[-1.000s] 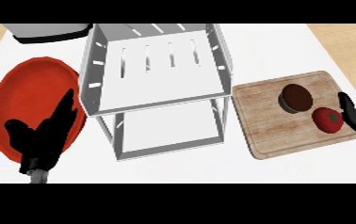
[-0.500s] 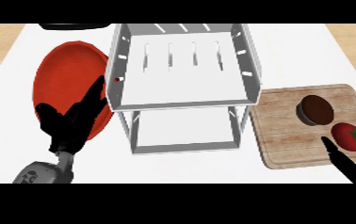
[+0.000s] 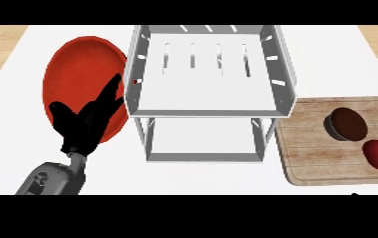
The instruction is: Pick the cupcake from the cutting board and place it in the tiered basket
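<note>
Only the left hand [image 3: 87, 119] shows, fingers spread straight (holding nothing) above the red plate [image 3: 77, 67].

Even, bright light from above; basket [image 3: 210, 72] casts no visible shadow on desk [image 3: 207, 174]. No glare, no hard shadows.

A red plate [image 3: 81, 77] lies on the white bench [image 3: 214, 174], at its left side and just beside the white rack in the middle. The plate is round but looks taller than wide from this steep angle, and its lower right part is hidden. At the right edge of the view, a red rounded thing [image 3: 371, 152] shows only in part, cut off by the frame; it is a tomato. The bench's far corners meet a tan surface [image 3: 11, 37].
</note>
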`<state>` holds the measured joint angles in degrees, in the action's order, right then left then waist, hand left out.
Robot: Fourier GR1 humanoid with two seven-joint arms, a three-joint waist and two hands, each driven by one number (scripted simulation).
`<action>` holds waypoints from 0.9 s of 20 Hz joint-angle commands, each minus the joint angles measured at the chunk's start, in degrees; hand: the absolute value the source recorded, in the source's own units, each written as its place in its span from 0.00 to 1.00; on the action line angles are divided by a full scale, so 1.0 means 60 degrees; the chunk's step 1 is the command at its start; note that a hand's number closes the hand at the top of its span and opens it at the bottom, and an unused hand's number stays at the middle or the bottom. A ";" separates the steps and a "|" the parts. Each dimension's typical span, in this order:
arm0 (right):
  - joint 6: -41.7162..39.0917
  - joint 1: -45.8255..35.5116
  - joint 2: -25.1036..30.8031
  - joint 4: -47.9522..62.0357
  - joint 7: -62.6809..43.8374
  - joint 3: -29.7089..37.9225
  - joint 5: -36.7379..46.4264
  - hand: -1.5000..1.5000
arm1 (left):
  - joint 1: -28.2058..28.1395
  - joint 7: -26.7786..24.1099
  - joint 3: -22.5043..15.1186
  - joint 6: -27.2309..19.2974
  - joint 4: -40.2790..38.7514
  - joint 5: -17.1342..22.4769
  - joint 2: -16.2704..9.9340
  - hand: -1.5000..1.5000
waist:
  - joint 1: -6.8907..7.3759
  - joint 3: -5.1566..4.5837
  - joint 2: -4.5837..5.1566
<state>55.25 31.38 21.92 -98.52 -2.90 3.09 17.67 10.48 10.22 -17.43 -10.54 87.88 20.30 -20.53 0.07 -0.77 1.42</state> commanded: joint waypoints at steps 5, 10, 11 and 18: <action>-0.0920 0.0068 0.0152 -0.1010 -0.3985 -0.0364 0.2152 0.00 | 0.0470 0.0162 -0.0225 0.0095 -0.0060 -0.0054 0.0298 0.50 | 0.0558 -0.0018 0.0093; -0.2107 -0.1172 0.0215 -0.1117 -0.6673 -0.0157 0.3680 0.00 | 0.0666 0.0128 -0.0343 0.0222 -0.0284 -0.0105 0.0455 0.50 | 0.0736 -0.0003 0.0110; -0.2441 -0.1275 0.0302 -0.0989 -0.7169 -0.0114 0.4192 0.00 | 0.0816 0.0189 -0.0180 0.0248 -0.0433 -0.0057 0.0378 0.50 | 0.0683 0.0002 0.0106; -0.5286 -0.3499 -0.0252 -0.1082 -1.0999 -0.0681 0.6956 0.00 | 0.0749 0.0045 -0.0241 0.0311 -0.0718 -0.0145 0.0570 0.50 | 0.0540 0.0058 -0.0070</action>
<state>31.77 17.88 22.08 -104.67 -56.00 0.99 50.84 14.56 11.19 -18.65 -9.02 85.20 19.69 -18.08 3.96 -0.58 1.38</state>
